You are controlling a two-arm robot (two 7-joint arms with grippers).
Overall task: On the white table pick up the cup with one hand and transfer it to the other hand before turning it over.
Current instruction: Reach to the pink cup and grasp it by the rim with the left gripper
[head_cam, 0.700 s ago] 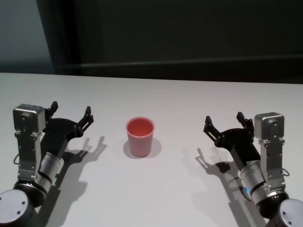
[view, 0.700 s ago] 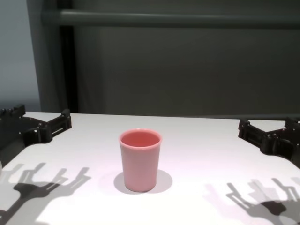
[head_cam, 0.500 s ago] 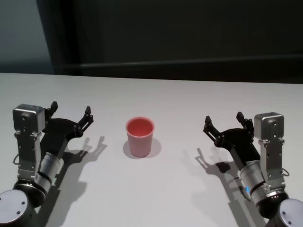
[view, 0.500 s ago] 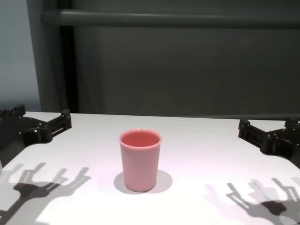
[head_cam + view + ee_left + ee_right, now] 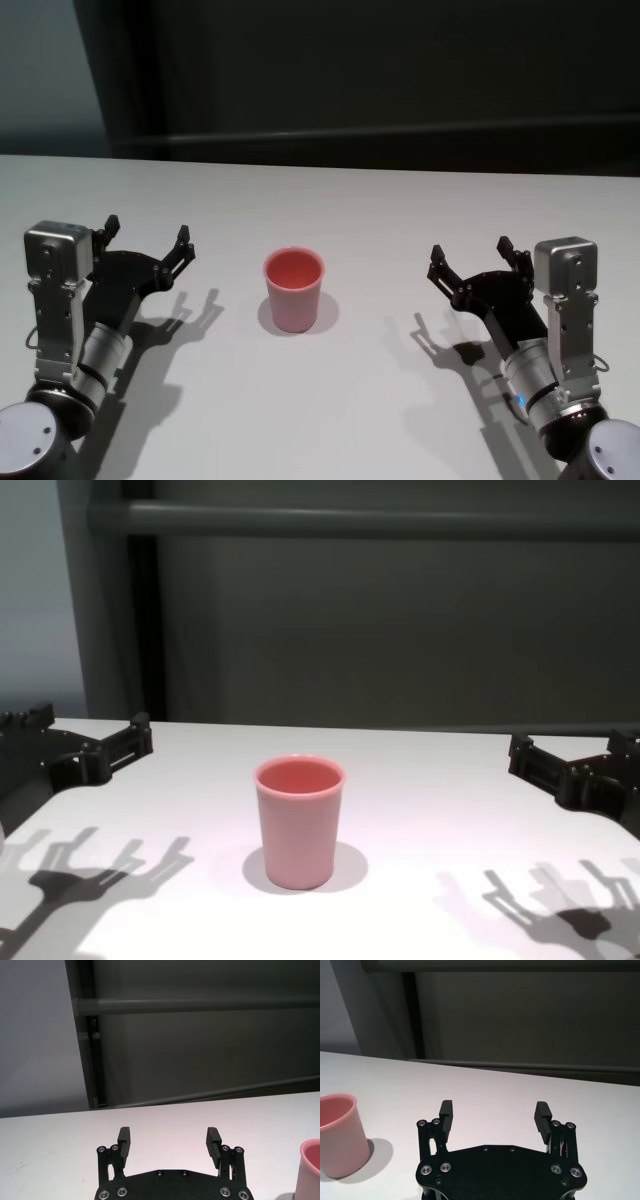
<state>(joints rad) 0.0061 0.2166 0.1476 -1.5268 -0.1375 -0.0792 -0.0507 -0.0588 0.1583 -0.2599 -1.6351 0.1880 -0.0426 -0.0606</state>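
Since the earlier frame almost nothing has moved. The cup point(image 5: 294, 288) stands upright at frame centre on the counter point(image 5: 330, 420). Left tool point(image 5: 145, 245) and right tool point(image 5: 470, 262) are both released; approach level, close mid-wall.

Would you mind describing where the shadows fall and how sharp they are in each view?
Head view: both grippers, left and right, cast hard finger-shaped shadows on the table, toward the robot. Chest view: the cup has a soft round shadow at its base, while the grippers' shadows are crisp. Right wrist view: the cup's shadow spreads toward the gripper. The background is dark in every view.
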